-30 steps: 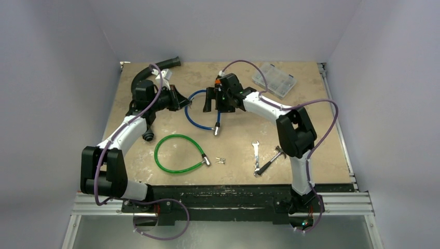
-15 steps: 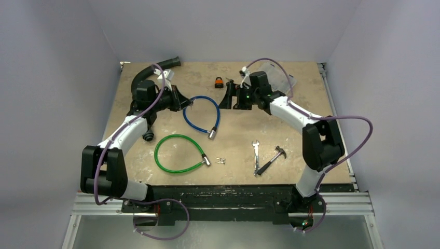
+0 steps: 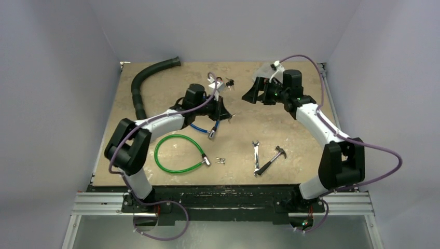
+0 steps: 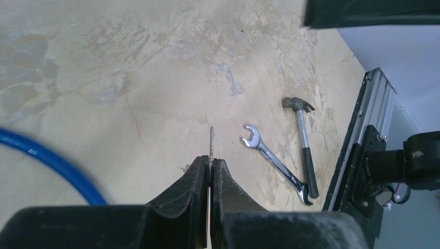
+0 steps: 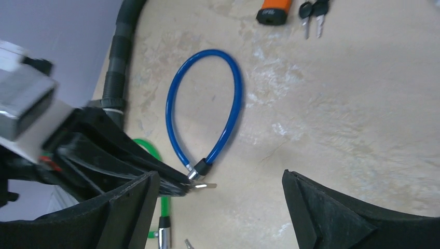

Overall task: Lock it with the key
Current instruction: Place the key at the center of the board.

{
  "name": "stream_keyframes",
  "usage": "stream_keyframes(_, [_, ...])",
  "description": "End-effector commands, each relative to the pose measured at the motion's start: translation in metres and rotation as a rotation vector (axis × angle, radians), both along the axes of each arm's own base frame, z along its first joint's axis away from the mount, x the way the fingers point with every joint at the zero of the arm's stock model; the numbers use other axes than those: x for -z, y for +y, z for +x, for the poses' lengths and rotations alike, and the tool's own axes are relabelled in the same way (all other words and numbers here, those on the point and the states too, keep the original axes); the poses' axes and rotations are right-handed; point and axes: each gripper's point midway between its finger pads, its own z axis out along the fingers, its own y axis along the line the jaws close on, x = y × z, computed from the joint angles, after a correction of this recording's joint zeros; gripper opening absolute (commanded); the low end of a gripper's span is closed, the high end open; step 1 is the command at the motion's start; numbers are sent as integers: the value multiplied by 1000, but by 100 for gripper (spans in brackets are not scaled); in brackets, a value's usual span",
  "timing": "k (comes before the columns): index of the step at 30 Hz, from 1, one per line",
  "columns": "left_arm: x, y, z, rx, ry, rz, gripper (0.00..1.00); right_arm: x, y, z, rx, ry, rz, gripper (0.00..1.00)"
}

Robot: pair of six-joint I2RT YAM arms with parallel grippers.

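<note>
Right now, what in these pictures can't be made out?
Top view: blue cable lock partly hidden under the left arm; its keyhole shows nowhere.
Left wrist view: thin metal key seen edge-on, head buried in the shut left hand.
Right wrist view: orange padlock cut off by the top edge.
Top view: small silver keys too small to show their teeth.

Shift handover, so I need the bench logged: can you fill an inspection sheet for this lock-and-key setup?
Surface: tan mottled table, worn patches.
Job's things: blue cable lock lying looped; key pinched in the left jaws, beside the lock's end; orange padlock and padlock keys at the far side.
Clutter: green cable lock, small keys, wrench, hammer, black hose.
Grippers: left gripper shut on key; right gripper open, empty.
Cables: purple cables loop along both arms.
Surroundings: pale walls; metal rail at near edge.
</note>
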Motion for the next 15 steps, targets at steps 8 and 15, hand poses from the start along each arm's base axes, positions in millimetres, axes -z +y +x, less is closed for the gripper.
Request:
stream_keyframes(8, [43,-60,47,-36,14,-8,0,1,-46,-9,70,-40,-35,99])
stream_keyframes(15, [79,-58,63,-86,47,49,0,7,-49,-10,62,-22,-50,99])
